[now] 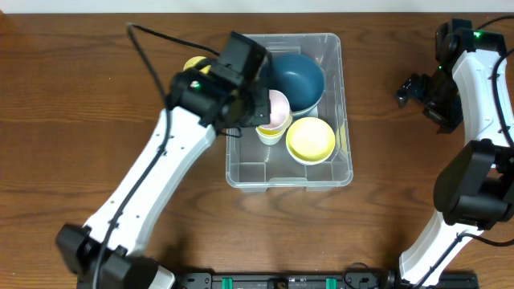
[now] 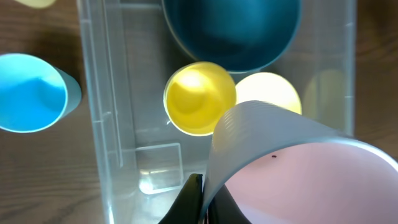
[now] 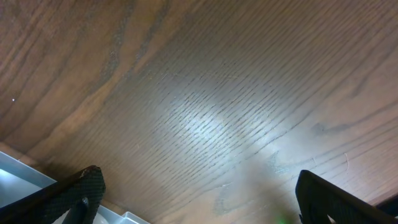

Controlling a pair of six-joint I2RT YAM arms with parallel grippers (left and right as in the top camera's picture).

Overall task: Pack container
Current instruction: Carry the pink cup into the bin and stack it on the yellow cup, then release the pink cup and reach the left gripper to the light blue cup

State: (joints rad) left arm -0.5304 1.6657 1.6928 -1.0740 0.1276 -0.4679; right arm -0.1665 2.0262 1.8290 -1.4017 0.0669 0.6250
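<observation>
Pink cup (image 2: 298, 168) clamped in the left fingers (image 2: 191, 198) hangs over the container (image 1: 289, 178) on the table (image 1: 72, 96), bowls (image 1: 311, 138) already inside; a blue cup (image 2: 28, 93) waits outside. Right fingers (image 3: 87, 190) spread, idle.

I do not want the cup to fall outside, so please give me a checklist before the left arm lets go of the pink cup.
1. Left gripper shut on the pink cup at its rim: ok.
2. Pink cup above the container, inside its walls: ok.
3. Free place under the cup: cannot tell; the yellow cup and yellow bowl lie close beneath.
4. Right gripper open, over the table, away from the container: ok.
5. All cups packed: not ok; a light blue cup stands outside.
</observation>
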